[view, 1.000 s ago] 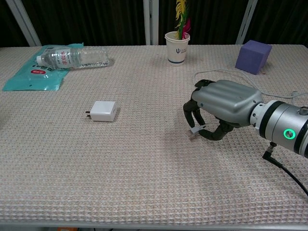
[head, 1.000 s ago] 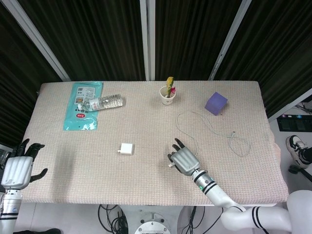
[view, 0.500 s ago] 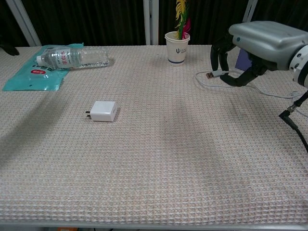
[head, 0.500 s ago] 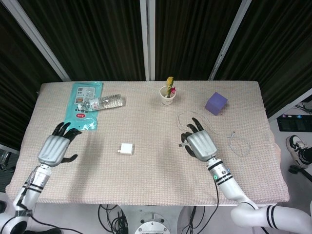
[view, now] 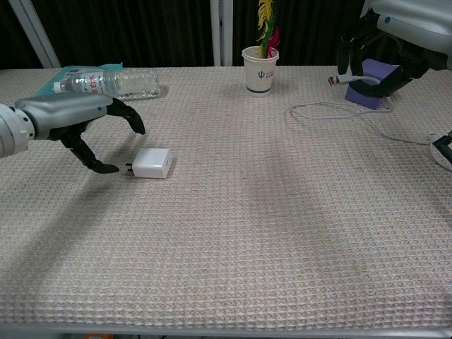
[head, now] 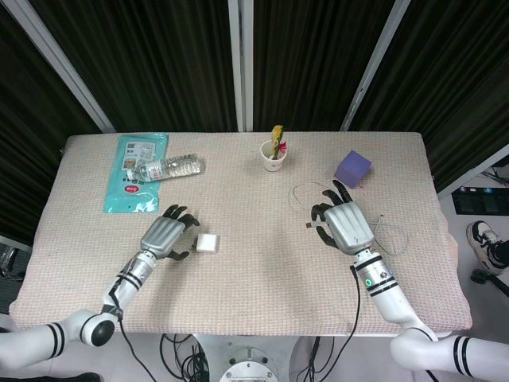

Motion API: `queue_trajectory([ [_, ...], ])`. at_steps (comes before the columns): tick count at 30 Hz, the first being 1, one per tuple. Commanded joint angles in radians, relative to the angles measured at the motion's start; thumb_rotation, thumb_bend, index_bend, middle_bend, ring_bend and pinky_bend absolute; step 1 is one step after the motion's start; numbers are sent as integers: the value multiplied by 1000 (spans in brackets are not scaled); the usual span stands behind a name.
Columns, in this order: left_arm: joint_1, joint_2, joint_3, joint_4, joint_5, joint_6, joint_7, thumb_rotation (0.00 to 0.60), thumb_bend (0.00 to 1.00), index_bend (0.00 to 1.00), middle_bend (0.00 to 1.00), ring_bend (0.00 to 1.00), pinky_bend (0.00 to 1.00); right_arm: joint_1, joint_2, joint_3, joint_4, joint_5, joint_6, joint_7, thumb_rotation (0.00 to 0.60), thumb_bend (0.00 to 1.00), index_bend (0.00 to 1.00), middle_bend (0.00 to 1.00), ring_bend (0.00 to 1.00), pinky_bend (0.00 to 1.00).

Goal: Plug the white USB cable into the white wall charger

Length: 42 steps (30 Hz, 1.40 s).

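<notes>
The right hand's fingers (view: 347,48) pinch the plug (view: 335,80) of the cable (view: 332,110), raised off the counter (view: 233,233) at about two o'clock in the chest view, with the rest of the cable trailing on the cloth. The left hand (head: 165,235) hovers with fingers spread and grasping nothing, just at nine o'clock of the charger (head: 207,243), thumb tip almost at its prongs. The charger lies flat and not yet lifted, well apart from the plug. So the cable is in hand; grasping the charger, bringing the two together and inserting remain.
</notes>
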<state>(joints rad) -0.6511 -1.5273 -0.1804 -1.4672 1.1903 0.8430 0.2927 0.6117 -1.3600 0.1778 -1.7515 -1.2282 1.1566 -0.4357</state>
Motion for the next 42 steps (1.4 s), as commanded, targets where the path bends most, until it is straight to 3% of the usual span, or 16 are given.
queue_trajectory([
  [1,-13,-33,7,2,-32,20,41,600,210,272,241,56,0,-2,0,-2,4,-2,-1,5,600,348,564,532,194,13],
  [12,-41,-117,10,26,-166,72,170,600,241,291,263,77,1,-14,6,-9,4,-7,6,25,600,348,564,532,194,13],
  [25,-63,-133,10,34,-216,79,176,600,278,324,295,94,5,-24,7,-13,13,-8,5,47,600,348,564,532,194,13],
  [29,-69,-137,8,43,-232,75,171,600,330,357,330,124,15,-26,3,-15,20,-10,2,57,600,349,564,532,195,13],
  [35,-73,-133,12,45,-212,70,134,600,407,437,408,193,23,-27,-5,-19,21,-7,-8,66,600,348,565,532,195,16],
  [42,-63,-120,3,24,-199,92,86,600,407,451,421,204,34,-12,-27,-7,19,9,-21,53,600,350,568,534,205,27],
])
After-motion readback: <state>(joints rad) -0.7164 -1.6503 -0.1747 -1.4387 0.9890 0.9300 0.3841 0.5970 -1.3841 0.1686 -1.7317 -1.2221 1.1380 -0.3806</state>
